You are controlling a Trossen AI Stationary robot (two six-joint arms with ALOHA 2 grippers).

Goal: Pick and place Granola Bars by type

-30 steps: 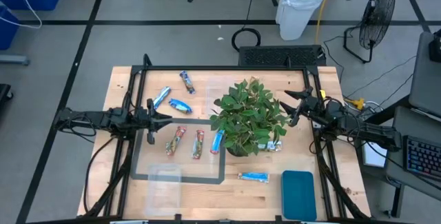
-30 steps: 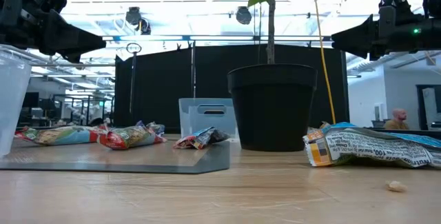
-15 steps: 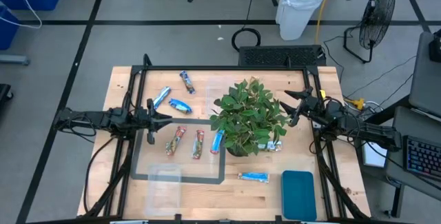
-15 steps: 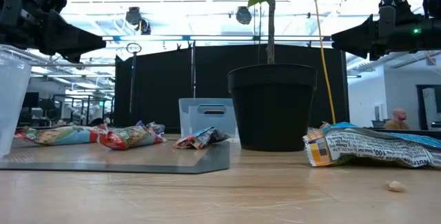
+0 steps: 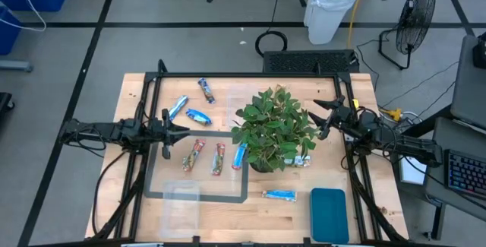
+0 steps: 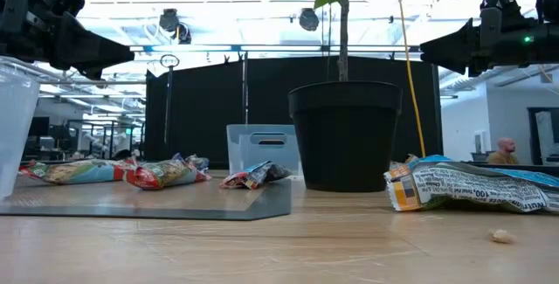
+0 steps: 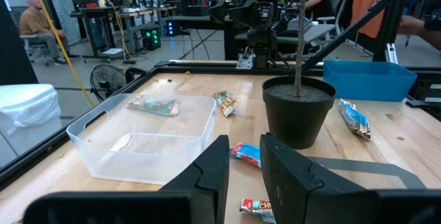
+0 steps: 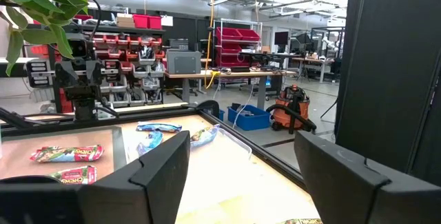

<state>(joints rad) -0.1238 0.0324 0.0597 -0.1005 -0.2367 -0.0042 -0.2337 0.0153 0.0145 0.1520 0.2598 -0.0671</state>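
Note:
Granola bars lie scattered on the wooden table around a potted plant (image 5: 273, 133). Two blue bars (image 5: 178, 106) (image 5: 199, 116) and another bar (image 5: 206, 90) lie at the far left. Two red-and-tan bars (image 5: 194, 154) (image 5: 219, 158) and a blue one (image 5: 240, 156) lie on a grey mat (image 5: 156, 178). Another blue bar (image 5: 279, 194) lies near the front edge. My left gripper (image 5: 168, 129) (image 7: 244, 169) hovers level at the left, open by a narrow gap, holding nothing. At the right, my right gripper (image 5: 317, 119) (image 8: 241, 176) hovers wide open and holds nothing.
A clear tub (image 7: 148, 141) with one green bar (image 7: 155, 105) beside it stands far of the plant. A second clear tub (image 5: 181, 201) sits at the mat's near edge, and a teal tray (image 5: 328, 215) at the near right. The plant's leaves hang over a bar (image 5: 304, 161).

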